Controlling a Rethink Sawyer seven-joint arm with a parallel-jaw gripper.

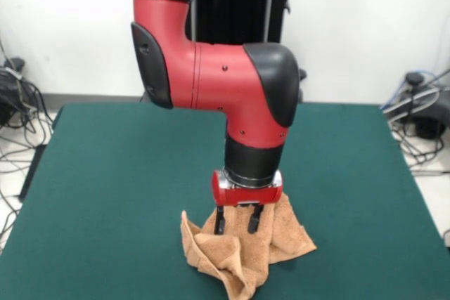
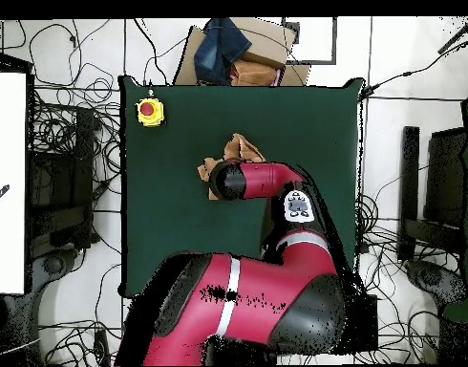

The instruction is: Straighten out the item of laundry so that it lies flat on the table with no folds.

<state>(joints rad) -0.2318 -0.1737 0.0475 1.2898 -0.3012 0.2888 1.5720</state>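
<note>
A: Where is the towel, and what state is it in?

B: It lies crumpled on the table, near the edge farthest from my pedestal, roughly midway along that edge. Several folds overlap; 1 flap stands up at the front view's left side, another spreads to the right.

A: And your gripper?

B: It hangs directly above the heap. My 2 fingers stand apart, tips at or just into the upper folds; nothing is clamped between them.

A: Which step is this?

B: As I judge it, the opening grasp: the towel is far from flat, so most of the task remains. The next move calls for closing on 1 layer or corner only, then lifting and drawing it outward so the folds open instead of dragging the whole bundle.

A: What stays unclear?

B: Whether my tips touch cloth. In the overhead view my arm covers most of the towel, and the gripper is hidden. I make out no stripes or tag.
</note>
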